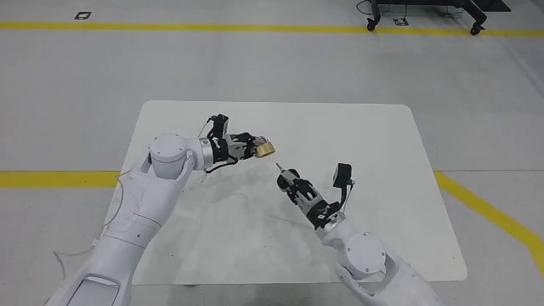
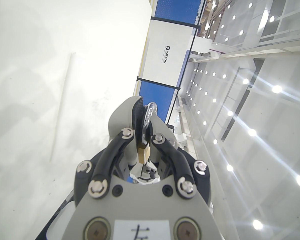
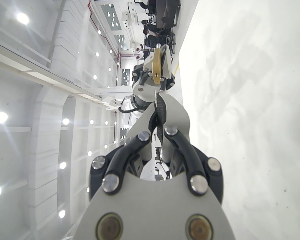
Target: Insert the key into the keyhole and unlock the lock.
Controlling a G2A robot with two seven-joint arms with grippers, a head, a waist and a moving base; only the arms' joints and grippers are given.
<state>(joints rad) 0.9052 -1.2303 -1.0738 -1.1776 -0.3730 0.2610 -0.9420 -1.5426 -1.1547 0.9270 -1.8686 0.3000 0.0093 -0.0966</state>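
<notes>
Now left jaws clamp the lock (image 1: 266, 147); right jaws pinch the key (image 1: 280, 169) nearby.

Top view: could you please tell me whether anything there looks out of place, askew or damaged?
Nothing stands out. The left pincer holds the padlock over the table, and the right pincer points the key toward it, not yet inserted.

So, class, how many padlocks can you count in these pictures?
1. The brass padlock sits in the left gripper, held above the white table, opposite the key in the right gripper. None looks hidden.
</notes>
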